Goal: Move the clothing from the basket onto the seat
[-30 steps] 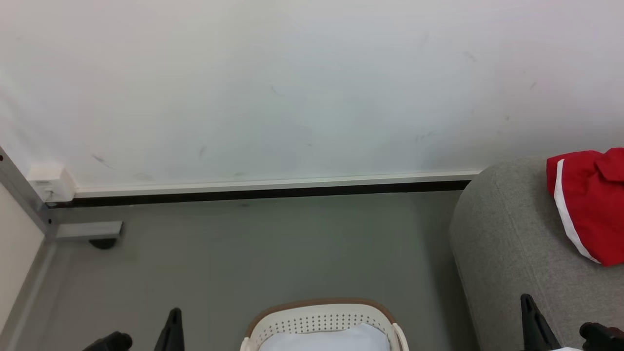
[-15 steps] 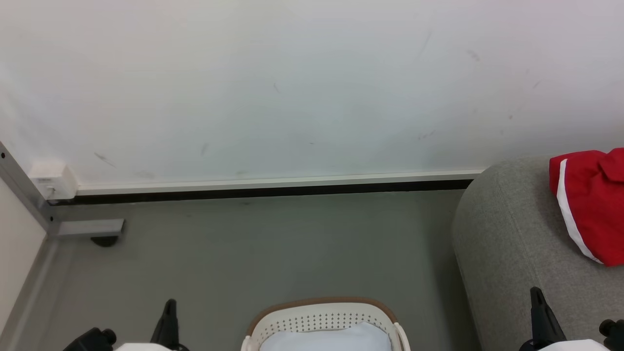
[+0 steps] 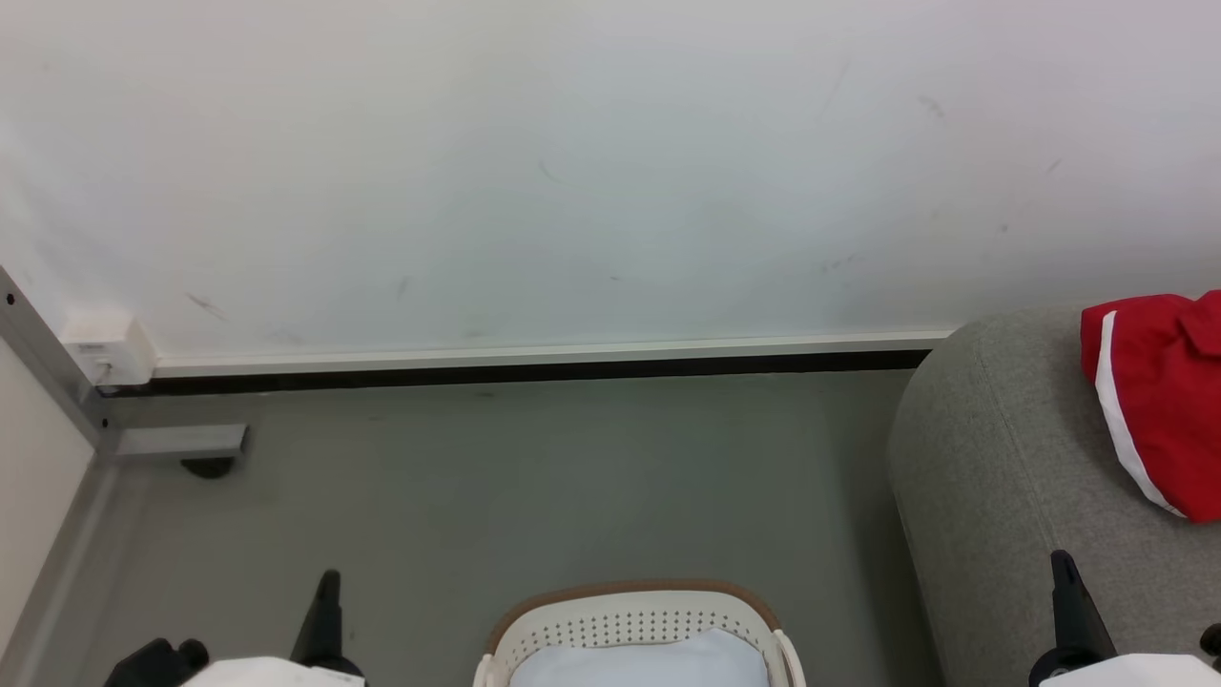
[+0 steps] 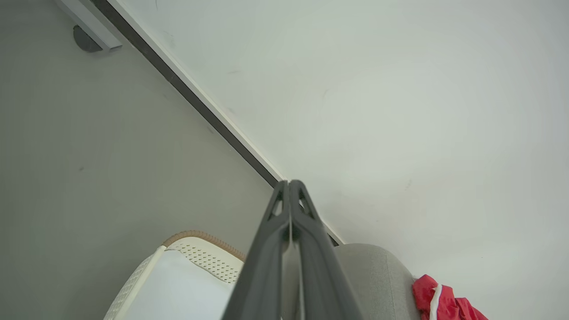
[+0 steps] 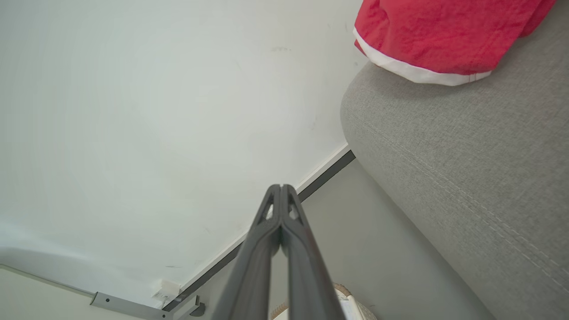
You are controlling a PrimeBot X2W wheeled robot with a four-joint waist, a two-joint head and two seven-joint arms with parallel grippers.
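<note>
Both tools clenched, empty: left tool (image 4: 289, 183), right tool (image 5: 281, 186). The basket (image 3: 630, 596) sits low and dead ahead, between them. The sofa (image 3: 992, 458) is off to my right, so the right tool is nearer it. One red garment (image 3: 1159, 401) lies on the sofa, cut off at the frame edge. The basket is mostly cropped. Its visible end looks pale with no red, so I can't tell if anything's left inside.

White wall (image 3: 572, 172), grey floor (image 3: 525, 477), dark skirting (image 3: 515, 374)
</note>
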